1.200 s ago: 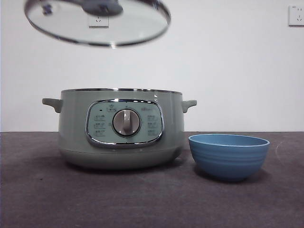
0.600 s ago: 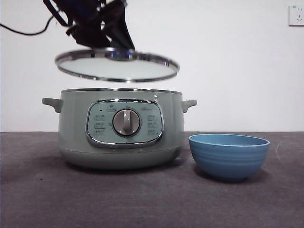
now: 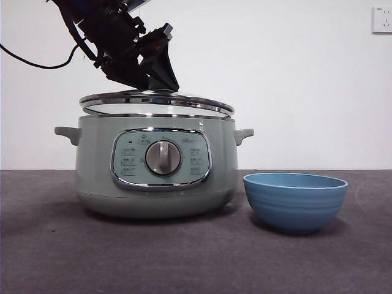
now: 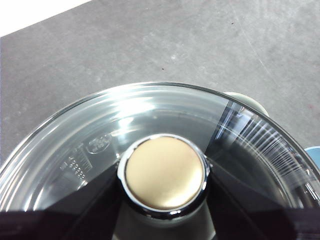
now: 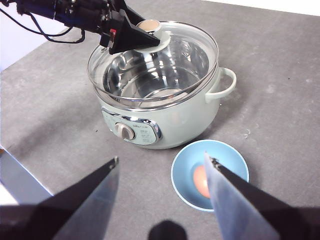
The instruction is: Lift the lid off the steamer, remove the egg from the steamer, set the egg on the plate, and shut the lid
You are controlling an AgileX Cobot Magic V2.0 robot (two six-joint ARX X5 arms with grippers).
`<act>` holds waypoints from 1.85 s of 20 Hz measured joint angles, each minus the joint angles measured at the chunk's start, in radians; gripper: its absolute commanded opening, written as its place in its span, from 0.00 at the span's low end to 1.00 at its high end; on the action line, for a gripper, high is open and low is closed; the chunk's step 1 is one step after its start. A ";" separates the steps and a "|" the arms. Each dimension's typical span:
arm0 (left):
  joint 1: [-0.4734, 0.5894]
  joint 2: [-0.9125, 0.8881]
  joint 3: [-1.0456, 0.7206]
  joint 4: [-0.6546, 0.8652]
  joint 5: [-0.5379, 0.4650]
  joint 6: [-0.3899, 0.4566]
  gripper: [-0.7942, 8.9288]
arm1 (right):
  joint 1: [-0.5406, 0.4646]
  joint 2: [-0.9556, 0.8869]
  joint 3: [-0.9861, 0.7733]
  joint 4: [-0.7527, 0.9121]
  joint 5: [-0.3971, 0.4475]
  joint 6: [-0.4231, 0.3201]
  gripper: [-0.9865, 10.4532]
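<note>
So the egg (image 5: 201,181) part looks done; it's sitting in the plate (image 3: 295,201), near and to the right of the steamer (image 3: 157,165), just beside it but not touching. The right gripper (image 5: 162,167) hovers high above the near side of the table with its jaws spread wide and nothing between them — it seems to be just waiting.

What's left is the lid (image 3: 157,101); the left gripper (image 3: 160,79) comes in from the upper left and is clamped on the lid's knob (image 4: 165,173). The lid is just over the steamer's rim, a bit tilted — from the front there's a thin gap on the left side, so I'd say it isn't seated yet. The pot looks empty inside through the glass.

My guess: nearly finished; lid needs to settle flat, then the gripper lets go.
</note>
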State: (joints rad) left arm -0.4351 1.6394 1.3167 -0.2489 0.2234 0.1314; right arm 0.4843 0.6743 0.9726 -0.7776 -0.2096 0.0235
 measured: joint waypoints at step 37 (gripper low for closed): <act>-0.001 -0.396 0.022 -0.477 0.045 -0.039 0.59 | 0.000 0.000 0.000 -0.061 0.000 0.006 0.33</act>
State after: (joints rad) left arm -0.4358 1.2430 1.3388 -0.7261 0.2680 0.0921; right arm 0.4843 0.6746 0.9726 -0.8387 -0.2096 0.0299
